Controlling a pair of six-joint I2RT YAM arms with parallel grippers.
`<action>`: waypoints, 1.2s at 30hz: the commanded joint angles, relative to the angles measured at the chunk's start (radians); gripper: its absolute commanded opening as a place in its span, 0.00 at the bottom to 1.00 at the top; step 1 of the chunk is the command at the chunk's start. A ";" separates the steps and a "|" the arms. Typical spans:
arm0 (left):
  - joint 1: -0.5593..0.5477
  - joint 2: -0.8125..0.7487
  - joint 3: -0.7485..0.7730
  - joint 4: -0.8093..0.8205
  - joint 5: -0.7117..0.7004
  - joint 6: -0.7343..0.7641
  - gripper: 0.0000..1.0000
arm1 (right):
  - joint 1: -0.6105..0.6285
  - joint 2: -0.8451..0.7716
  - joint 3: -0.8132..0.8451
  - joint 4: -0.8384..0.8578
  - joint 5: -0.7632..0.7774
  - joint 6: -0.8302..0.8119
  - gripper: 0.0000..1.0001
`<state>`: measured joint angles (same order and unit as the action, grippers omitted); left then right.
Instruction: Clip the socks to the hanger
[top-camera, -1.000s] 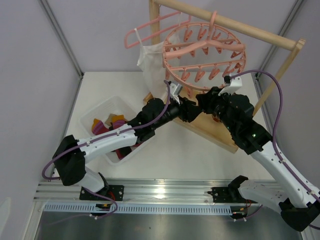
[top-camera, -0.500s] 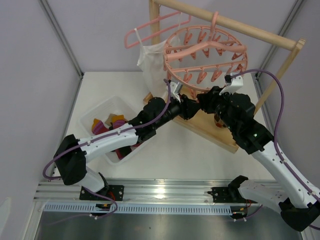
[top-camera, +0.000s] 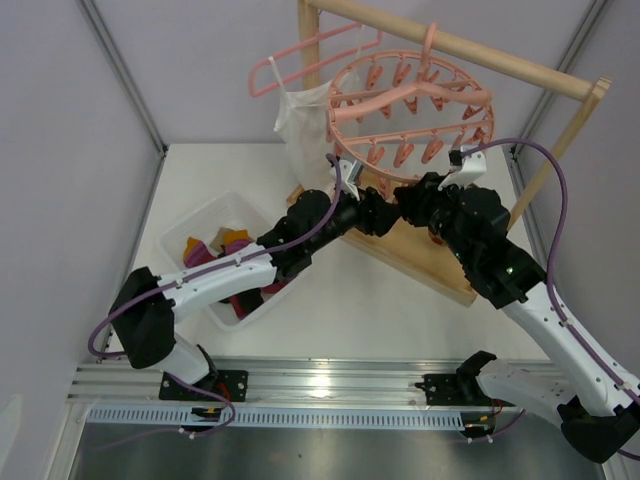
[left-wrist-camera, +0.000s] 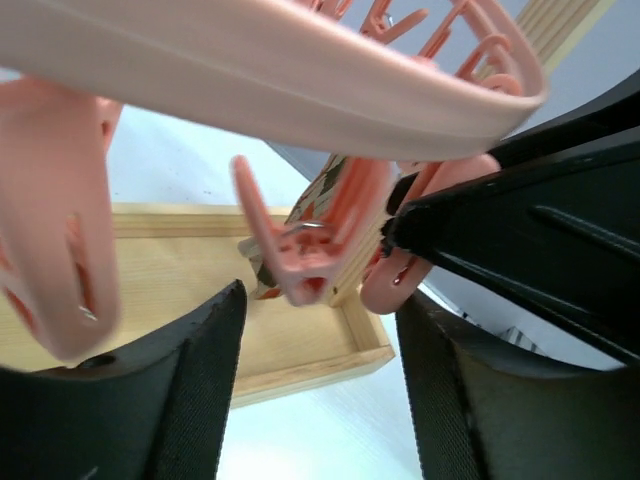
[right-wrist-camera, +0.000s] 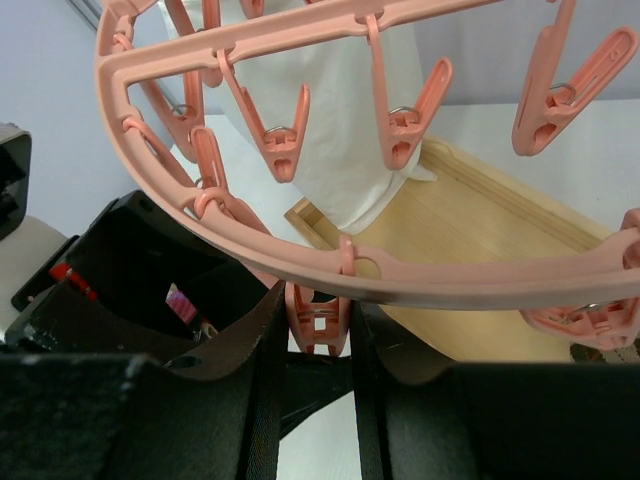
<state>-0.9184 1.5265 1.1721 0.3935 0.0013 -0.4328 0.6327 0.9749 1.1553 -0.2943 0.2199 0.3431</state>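
Socks (top-camera: 222, 248) lie nearest you, a heap of maroon, purple and orange in the white bin (top-camera: 195, 218) at the left of the desk (top-camera: 340, 300). With so many unclipped, I judge most of the job is still ahead.

Past the bin, your two arms meet mid-frame under the hanger (right-wrist-camera: 480, 292). Your left end effector (left-wrist-camera: 320, 295) stands spread and grips nothing. Just ahead of its fingers, a tan patterned strip (left-wrist-camera: 320, 205) sits among the pink clips (left-wrist-camera: 290, 255). It looks like the argyle sock, but you cannot tell from here whether a clip bites it. Your right end effector (right-wrist-camera: 317, 310) is pressed together on a single clip (right-wrist-camera: 318, 325) dangling from the ring's near rim.

Over the last second the left wrist has slid a little toward the upper left. The hanger's near rim hangs much as it did. The right arm has hardly moved.

I read that as the left arm easing off the clip, with no sock fed in.

Farthest back, at the top of the frame, the white camisole (top-camera: 300, 120), the thin coat hanger (top-camera: 290, 60) and the wooden rail (top-camera: 480, 55) are as they were.
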 joint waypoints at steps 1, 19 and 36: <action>0.026 -0.031 0.014 -0.050 -0.044 0.016 0.70 | 0.015 -0.016 -0.032 0.001 -0.034 -0.013 0.00; 0.211 -0.485 -0.149 -0.818 -0.189 -0.035 0.99 | 0.015 -0.041 -0.126 0.107 0.004 -0.067 0.00; 0.716 -0.110 -0.057 -1.111 -0.136 0.008 0.89 | 0.013 -0.056 -0.160 0.124 -0.011 -0.072 0.00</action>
<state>-0.2352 1.3556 1.0206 -0.6994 -0.1257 -0.4355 0.6376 0.9272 1.0172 -0.1284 0.2272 0.2813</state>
